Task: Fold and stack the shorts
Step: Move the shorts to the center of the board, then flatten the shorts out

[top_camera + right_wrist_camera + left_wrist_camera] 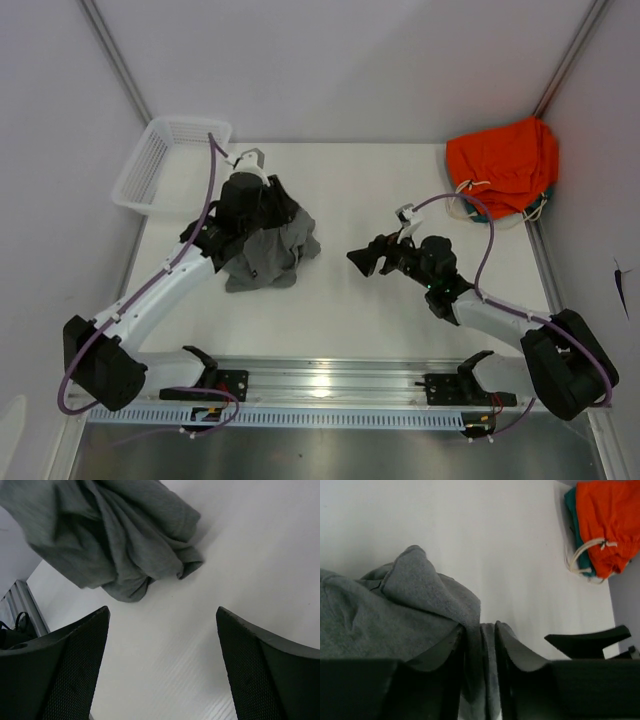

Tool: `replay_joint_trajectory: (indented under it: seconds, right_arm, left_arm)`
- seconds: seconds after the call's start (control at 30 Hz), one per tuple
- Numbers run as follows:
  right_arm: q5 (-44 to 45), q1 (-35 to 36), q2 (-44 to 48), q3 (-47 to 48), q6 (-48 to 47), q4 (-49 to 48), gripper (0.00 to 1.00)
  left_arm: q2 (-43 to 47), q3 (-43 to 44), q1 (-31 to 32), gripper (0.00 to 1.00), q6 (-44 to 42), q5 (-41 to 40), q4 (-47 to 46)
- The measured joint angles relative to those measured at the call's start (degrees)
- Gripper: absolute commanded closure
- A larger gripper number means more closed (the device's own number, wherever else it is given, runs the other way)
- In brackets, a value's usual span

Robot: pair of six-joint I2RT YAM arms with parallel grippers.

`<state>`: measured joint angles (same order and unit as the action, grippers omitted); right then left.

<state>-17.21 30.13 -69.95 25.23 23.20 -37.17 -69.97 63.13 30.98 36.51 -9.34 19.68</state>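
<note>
The grey shorts (268, 256) hang from my left gripper above the left part of the white table. My left gripper (262, 203) is partly open and opening on a fold of the grey cloth; in the left wrist view the fabric (488, 650) is between the two dark fingers. The shorts (395, 610) bunch up to the left of them. My right gripper (362, 259) is open and empty, low over bare table right of the shorts, pointing toward them. The right wrist view shows the shorts (115, 535) beyond its spread fingers.
A white mesh basket (165, 160) stands at the far left corner. An orange garment with a white drawstring (503, 165) lies on a teal piece at the far right corner; it also shows in the left wrist view (607, 522). An aluminium rail (330, 385) runs along the near edge.
</note>
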Motion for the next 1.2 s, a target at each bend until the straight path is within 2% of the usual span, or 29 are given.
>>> replay_joint_trajectory:
  seconds: [0.03,0.07,0.23,0.4,0.67,0.8,0.93,1.03,1.1,1.2]
  right_arm:
    - [-0.04,0.83,-0.74,0.68,-0.66,0.13,0.12]
    - [-0.02,1.25,-1.20,1.11,-1.16,0.15,0.12]
    - [0.02,1.31,-1.77,1.53,-2.51,0.11,0.12]
    - [-0.13,1.66,-6.14,3.93,-2.75,1.05,0.17]
    - [0.74,4.74,-10.56,7.78,-4.37,5.03,0.20]
    - [1.68,5.55,-11.19,9.11,-5.01,6.49,0.20]
    - [2.25,5.53,-11.19,9.20,-5.20,6.93,0.20]
    - [2.78,5.53,-11.21,9.20,-5.31,6.95,0.20]
    - [3.06,5.53,-11.21,9.20,-5.35,7.10,0.20]
    - [3.48,5.51,-11.21,9.20,-5.53,7.56,0.20]
  left_arm:
    - [-0.50,0.02,0.04,0.04,-0.22,1.25,-0.55]
    - [-1.14,0.04,0.20,0.01,-0.66,2.78,-1.18]
    - [-1.66,0.22,1.33,0.01,-2.71,5.53,-1.49]
    - [2.45,-0.55,1.42,0.01,-3.10,3.41,0.83]
    - [12.70,-13.20,1.55,0.04,-0.79,0.46,5.68]
    - [17.27,-21.90,2.45,0.04,5.73,-0.20,8.35]
    - [30.56,-34.84,5.31,0.05,15.39,-1.36,7.48]
    - [38.88,-41.16,6.12,0.05,20.85,-2.80,7.13]
    - [40.61,-43.63,6.12,0.05,23.85,-4.07,5.86]
    - [38.58,-46.56,6.12,0.05,27.50,-4.55,1.90]
